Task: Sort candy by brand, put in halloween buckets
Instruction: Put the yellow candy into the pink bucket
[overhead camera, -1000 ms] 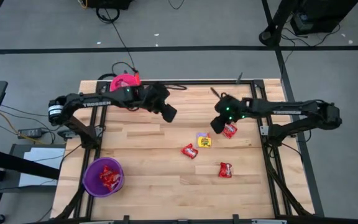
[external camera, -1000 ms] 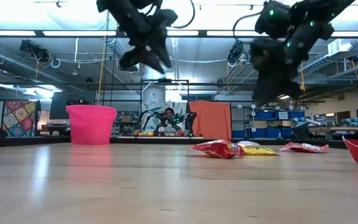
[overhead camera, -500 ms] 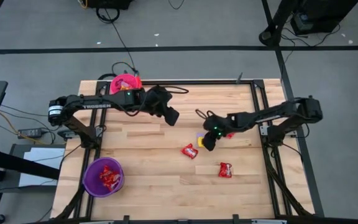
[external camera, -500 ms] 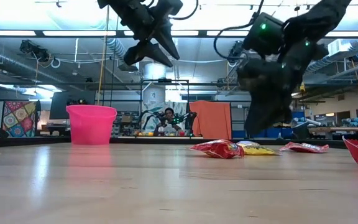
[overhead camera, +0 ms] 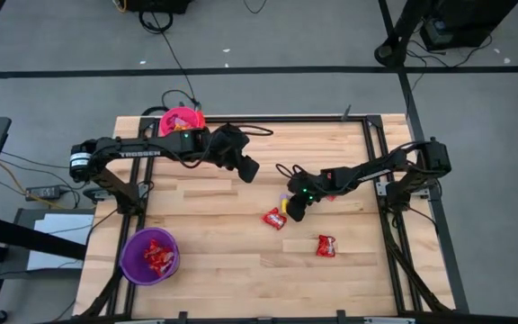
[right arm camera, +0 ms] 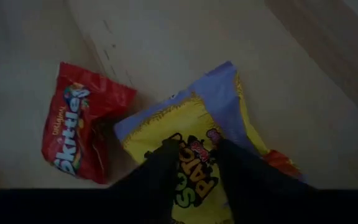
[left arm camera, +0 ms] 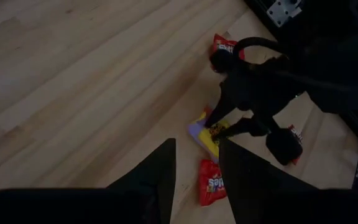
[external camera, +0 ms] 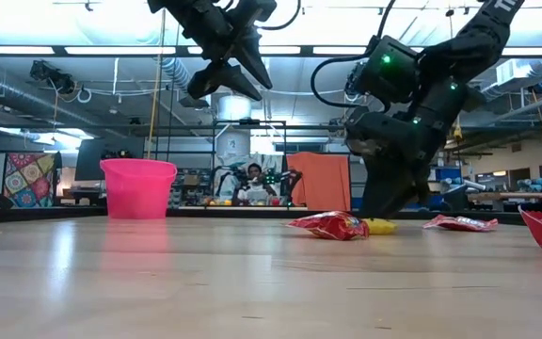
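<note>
Gripper [right arm camera: 194, 163] (right) atop yellow candy [right arm camera: 194, 127]

yellow packet [overhead camera: 285, 206]: largely covered by the right hand [overhead camera: 295, 210] in the high view.
pink bucket [overhead camera: 179, 119]: partly hidden behind the left arm.
pink bucket contents: too small to tell.

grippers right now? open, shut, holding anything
Left gripper: open, empty, raised above the table.
Right gripper: open, fingers down on the yellow candy packet, not gripping it yet.
</note>
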You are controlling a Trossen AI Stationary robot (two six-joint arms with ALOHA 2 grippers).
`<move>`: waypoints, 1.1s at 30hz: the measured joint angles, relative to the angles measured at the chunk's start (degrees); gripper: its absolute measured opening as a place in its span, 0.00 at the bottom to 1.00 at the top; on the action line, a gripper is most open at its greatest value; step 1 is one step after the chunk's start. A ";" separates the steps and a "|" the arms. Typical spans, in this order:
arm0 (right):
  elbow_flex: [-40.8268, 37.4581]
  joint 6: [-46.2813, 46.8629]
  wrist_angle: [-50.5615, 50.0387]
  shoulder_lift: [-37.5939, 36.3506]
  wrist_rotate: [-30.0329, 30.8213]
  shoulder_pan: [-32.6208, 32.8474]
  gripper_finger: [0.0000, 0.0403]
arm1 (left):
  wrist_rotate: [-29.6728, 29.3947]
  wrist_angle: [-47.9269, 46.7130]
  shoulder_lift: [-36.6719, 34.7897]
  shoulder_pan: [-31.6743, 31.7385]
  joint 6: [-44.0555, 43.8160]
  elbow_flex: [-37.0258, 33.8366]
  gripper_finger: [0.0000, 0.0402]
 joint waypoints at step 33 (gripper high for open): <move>-0.27 -3.19 9.31 -38.92 -1.04 -11.24 0.00 | 17.64 36.50 -1.40 4.72 -7.33 0.14 0.32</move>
